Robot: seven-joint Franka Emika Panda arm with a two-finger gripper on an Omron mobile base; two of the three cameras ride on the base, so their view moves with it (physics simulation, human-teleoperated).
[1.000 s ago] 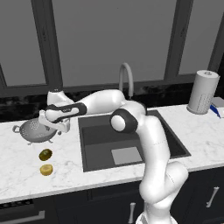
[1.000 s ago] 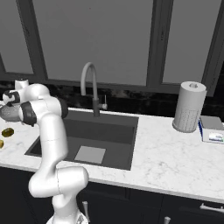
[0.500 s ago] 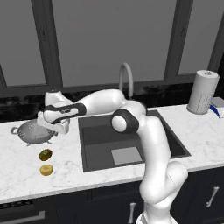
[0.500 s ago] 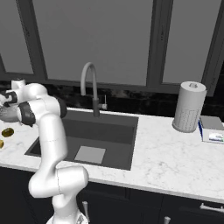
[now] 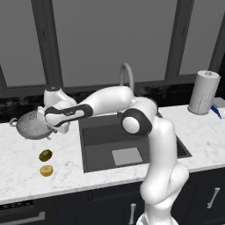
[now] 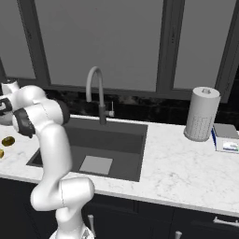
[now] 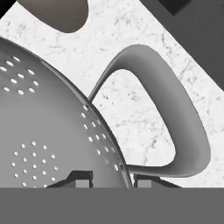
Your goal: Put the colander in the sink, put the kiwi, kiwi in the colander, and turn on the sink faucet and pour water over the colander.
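The silver colander [image 5: 31, 125] is held tilted just above the marble counter left of the sink [image 5: 102, 137]. My gripper [image 5: 55, 128] reaches down at its right side. In the hand view the gripper [image 7: 113, 180] is shut on the colander [image 7: 39, 131], with the rim just inside the loop handle [image 7: 183, 131] between the two fingertips. The dark olive kiwi [image 5: 45, 154] and the yellow kiwi [image 5: 46, 170] lie on the counter in front of the colander; the dark kiwi [image 6: 8, 140] also shows at the left edge of the right base view. The faucet [image 5: 127, 75] rises behind the sink, with no water running.
A paper towel roll [image 5: 203, 92] stands on the counter at the far right, with a small box [image 6: 226, 139] beside it. The sink's floor carries a lighter grey square [image 5: 126, 156]. Dark windows run behind the counter.
The jaws have closed on the colander's rim. The arm has moved, and the colander has shifted left, tilted and risen a little.
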